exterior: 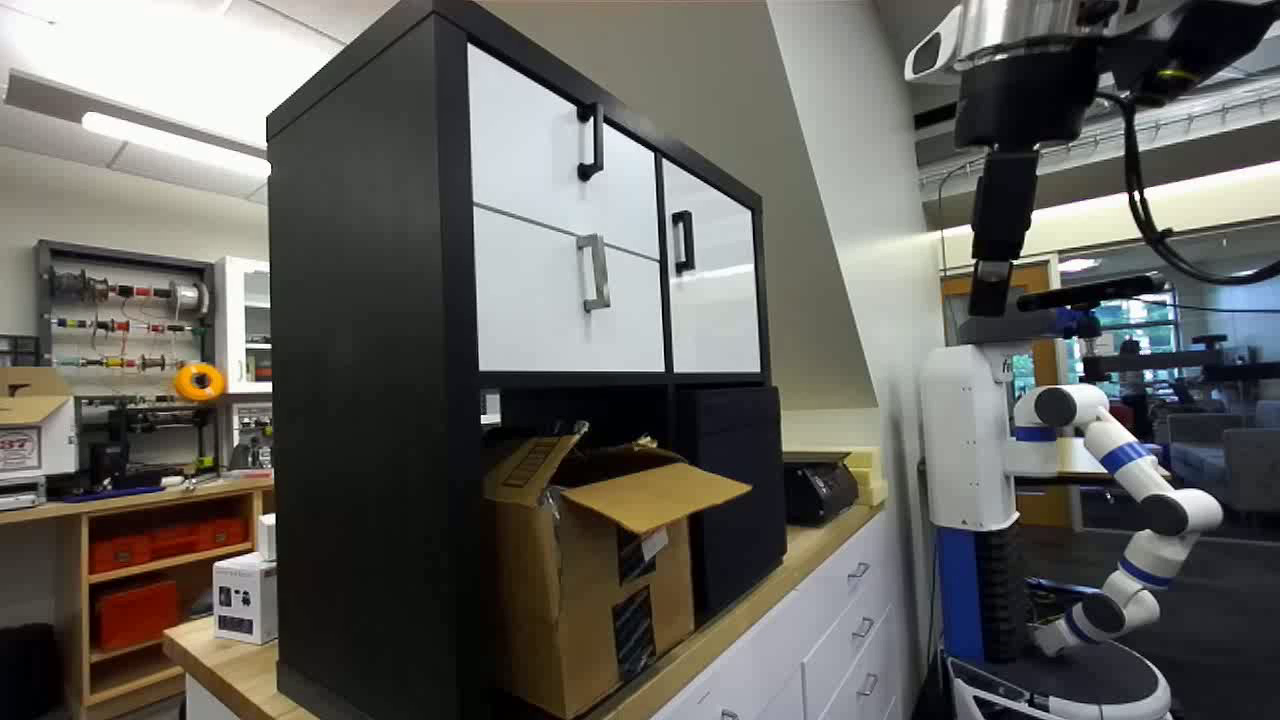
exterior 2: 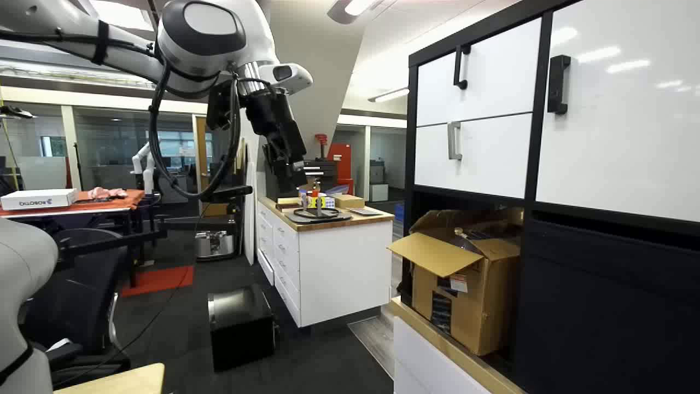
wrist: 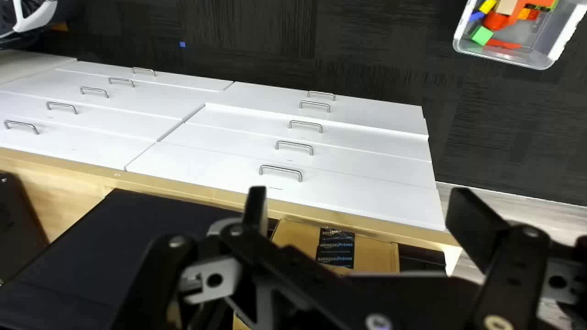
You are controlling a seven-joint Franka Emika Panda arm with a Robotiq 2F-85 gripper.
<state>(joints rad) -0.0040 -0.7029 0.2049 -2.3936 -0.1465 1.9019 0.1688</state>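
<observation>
End effector [wrist: 360, 210]; bin [wrist: 513, 57], wrist view only

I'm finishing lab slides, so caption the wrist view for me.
The open, empty hand, with white drawers and a cardboard box bearing Amazon Prime tape beyond.

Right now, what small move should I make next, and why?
I'd probably ease the gripper slightly toward the grey handle, clear of the box flap: the jaws stand open with nothing between them, the gripper is apart from the cabinet, and the flap juts out beyond its front.
</observation>
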